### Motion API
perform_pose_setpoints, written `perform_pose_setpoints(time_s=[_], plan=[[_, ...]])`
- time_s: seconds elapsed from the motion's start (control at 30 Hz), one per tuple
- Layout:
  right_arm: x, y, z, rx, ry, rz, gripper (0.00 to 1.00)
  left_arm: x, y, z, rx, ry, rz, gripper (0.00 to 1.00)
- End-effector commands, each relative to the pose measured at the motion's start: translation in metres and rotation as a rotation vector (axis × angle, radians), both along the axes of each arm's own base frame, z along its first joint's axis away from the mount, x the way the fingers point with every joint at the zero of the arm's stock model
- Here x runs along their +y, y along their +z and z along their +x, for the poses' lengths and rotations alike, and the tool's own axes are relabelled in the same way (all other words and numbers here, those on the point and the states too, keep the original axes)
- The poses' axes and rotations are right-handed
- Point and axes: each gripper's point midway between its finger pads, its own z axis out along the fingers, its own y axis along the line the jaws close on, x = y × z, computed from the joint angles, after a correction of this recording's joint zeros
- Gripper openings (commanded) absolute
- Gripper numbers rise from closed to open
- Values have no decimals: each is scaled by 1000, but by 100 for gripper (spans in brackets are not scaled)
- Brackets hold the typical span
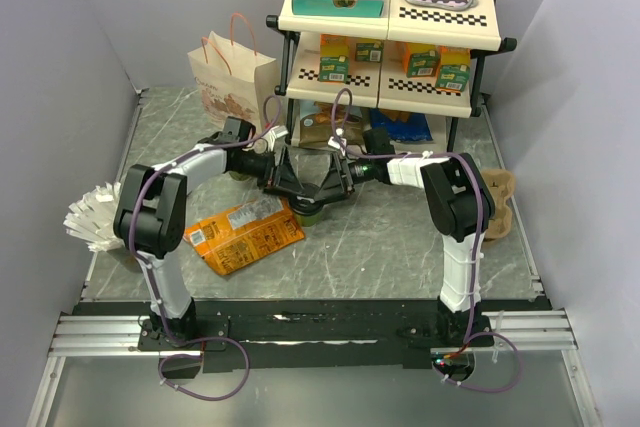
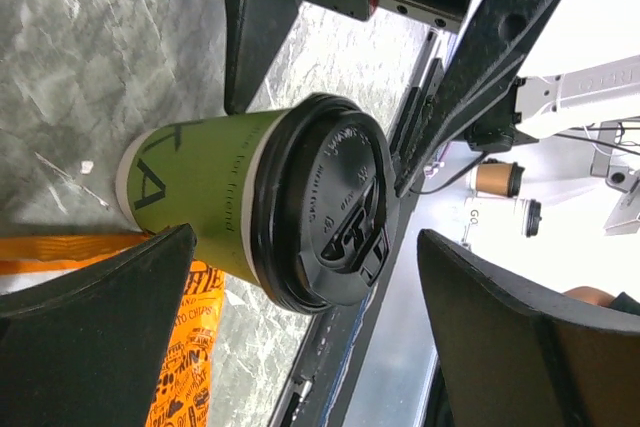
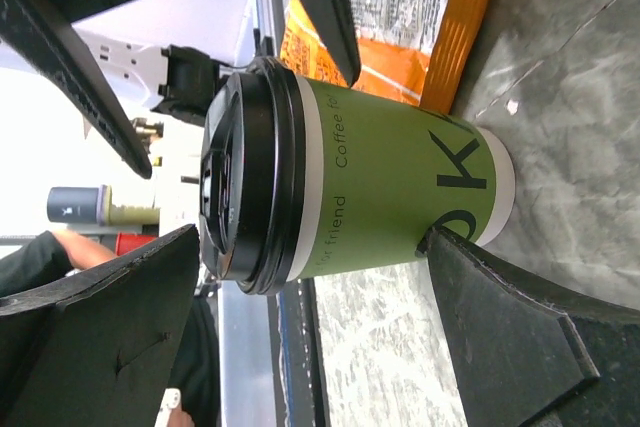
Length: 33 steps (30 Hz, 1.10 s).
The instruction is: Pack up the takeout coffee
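Bench (image 1: 400, 237) seen from above, with both arms folded inward so that the two grippers meet head-on near its middle, in front of the shelf rack (image 1: 390, 22).

(a) The takeout coffee (image 2: 215, 197), a green paper cup closed by a black lid (image 2: 330, 202), is stood upright on the marbled bench surface between the two grippers. In the overhead view it is largely hidden beneath them.

(b) The left gripper (image 2: 305, 242) is held with its jaws spread wide. The cup is framed between its fingers (image 2: 90, 332). Whether either finger touches the cup wall cannot be told.

(c) The right gripper (image 3: 310, 237) is likewise held wide apart and is brought in from the opposite side. The same cup is bracketed by its fingers (image 3: 520, 337), and contact cannot be confirmed here either.

(d) An orange snack packet (image 1: 245, 232) is laid flat on the bench just beside the base of the cup, toward the left arm.

(e) A paper bag (image 1: 232, 77) with handles is stood upright at the far left of the bench, beside the shelf rack and well apart from the cup.
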Motion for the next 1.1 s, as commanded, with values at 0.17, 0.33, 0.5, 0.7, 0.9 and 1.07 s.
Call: perform_pose_setpoints(time_s=[0.17, 0.33, 0.5, 0.7, 0.9, 1.07], plan=[[0, 36, 0, -116, 30, 39, 100, 2, 17, -2, -59, -47, -24, 100], [1, 39, 4, -106, 10, 35, 100, 11, 12, -16, -50, -42, 3, 99], [2, 36, 8, -102, -1, 27, 100, 14, 8, -18, -56, -33, 23, 99], [2, 27, 10, -87, -14, -15, 100, 10, 1, -12, -67, -34, 47, 100], [6, 21, 10, -95, -11, -41, 100, 11, -11, -12, -70, -27, 94, 99], [7, 15, 7, -88, -7, -60, 100, 10, -19, -11, -67, -25, 116, 99]])
